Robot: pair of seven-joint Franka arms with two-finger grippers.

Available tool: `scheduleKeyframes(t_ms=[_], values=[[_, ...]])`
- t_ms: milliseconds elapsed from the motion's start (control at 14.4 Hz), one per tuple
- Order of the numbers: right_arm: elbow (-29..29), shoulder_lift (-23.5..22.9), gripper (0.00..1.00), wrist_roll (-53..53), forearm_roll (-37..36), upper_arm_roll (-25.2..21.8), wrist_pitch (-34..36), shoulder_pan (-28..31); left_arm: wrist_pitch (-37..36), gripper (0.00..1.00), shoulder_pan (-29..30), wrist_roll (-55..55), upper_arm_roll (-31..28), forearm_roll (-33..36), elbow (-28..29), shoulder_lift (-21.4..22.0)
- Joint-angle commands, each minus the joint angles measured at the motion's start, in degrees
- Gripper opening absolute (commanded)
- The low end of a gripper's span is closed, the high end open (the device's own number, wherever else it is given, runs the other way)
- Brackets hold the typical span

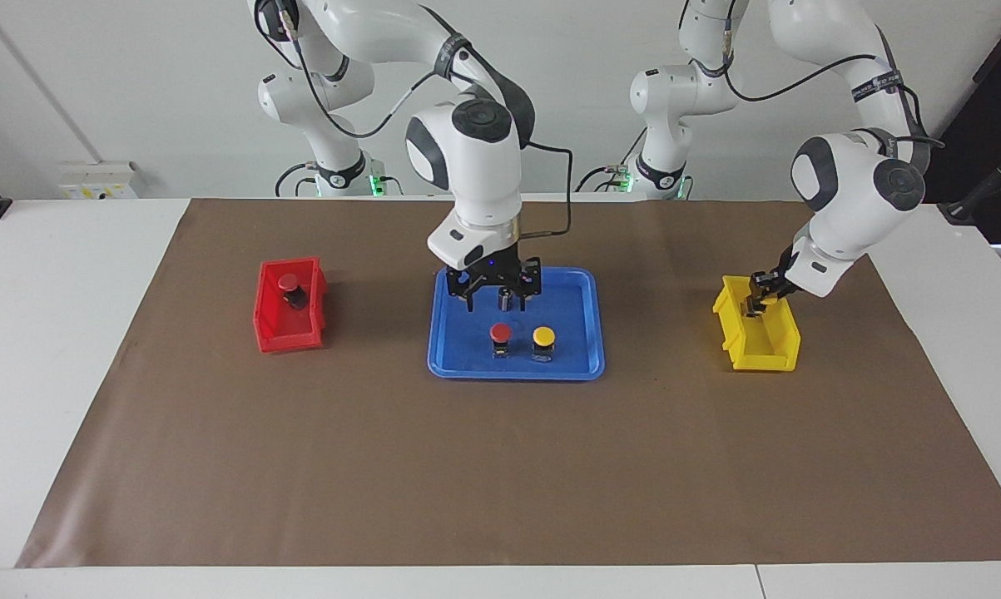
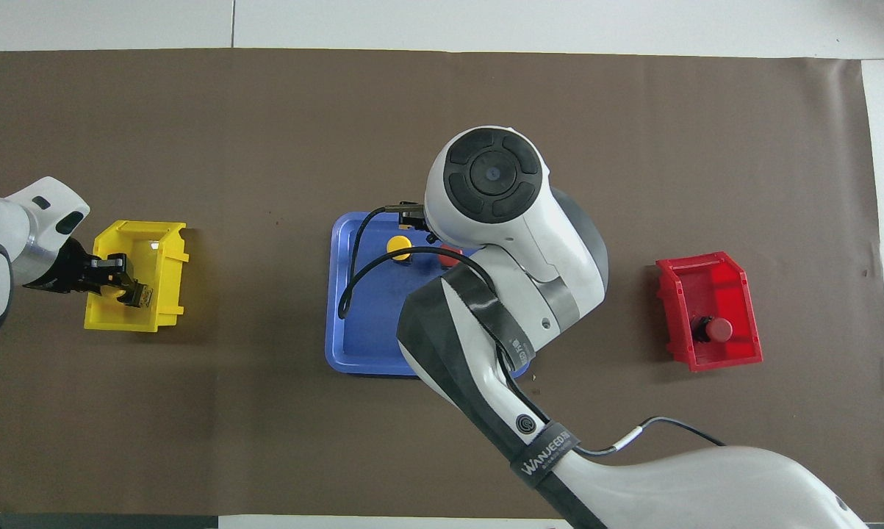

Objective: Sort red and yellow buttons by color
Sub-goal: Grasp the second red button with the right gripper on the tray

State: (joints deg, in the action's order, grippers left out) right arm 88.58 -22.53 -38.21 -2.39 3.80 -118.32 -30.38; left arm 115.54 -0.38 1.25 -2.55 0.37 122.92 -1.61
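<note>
One red button [image 1: 289, 284] lies in the red bin [image 1: 288, 337] at the right arm's end of the table. A second red button [image 1: 500, 333] and a yellow button [image 1: 543, 336] stand side by side in the blue tray [image 1: 571, 366]. My right gripper [image 1: 498, 301] hangs open over the tray's half away from me, above the buttons. In the overhead view its own arm hides a dark cylinder. Down inside the yellow bin [image 1: 779, 353], my left gripper [image 1: 754, 309] is shut on another yellow button [image 2: 140, 297].
A brown mat [image 1: 500, 466] covers the table between the bins. In the overhead view the right arm covers much of the blue tray [image 2: 353, 353] and part of its red button [image 2: 450, 255].
</note>
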Motion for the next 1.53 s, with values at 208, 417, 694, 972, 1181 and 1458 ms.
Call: scheduleKeyframes(t_ms=[208, 417, 694, 972, 1181, 1458], values=[[4.9, -3.5, 0.80, -0.5, -3.9, -0.2, -8.8, 0.0, 5.9, 0.03, 1.0, -0.1, 0.3, -0.1, 5.8, 2.2], [7.3, -2.6, 0.77, -0.5, -3.8, -0.2, -9.5, -0.1, 5.9, 0.59, 0.4, 0.0, 0.3, -0.1, 5.5, 2.1], [9.1, -1.9, 0.74, -0.5, -3.3, -0.1, -9.8, -0.1, 4.9, 0.88, 0.0, 0.0, 0.4, -0.1, 4.5, 2.0], [9.5, -1.7, 0.74, -0.5, -3.0, 0.2, -9.7, -0.2, -4.1, 0.94, -1.0, 0.5, 0.8, -0.1, -2.9, 2.1], [9.8, -1.6, 0.72, -0.4, -2.9, 0.6, -9.6, -0.3, -8.9, 1.00, -2.9, 2.8, 1.1, -0.1, -7.7, 3.1], [10.3, -1.4, 0.50, -0.4, -2.9, 0.7, -9.6, -0.3, -9.7, 1.00, -11.5, 13.6, 1.1, -0.1, -12.2, 2.4]])
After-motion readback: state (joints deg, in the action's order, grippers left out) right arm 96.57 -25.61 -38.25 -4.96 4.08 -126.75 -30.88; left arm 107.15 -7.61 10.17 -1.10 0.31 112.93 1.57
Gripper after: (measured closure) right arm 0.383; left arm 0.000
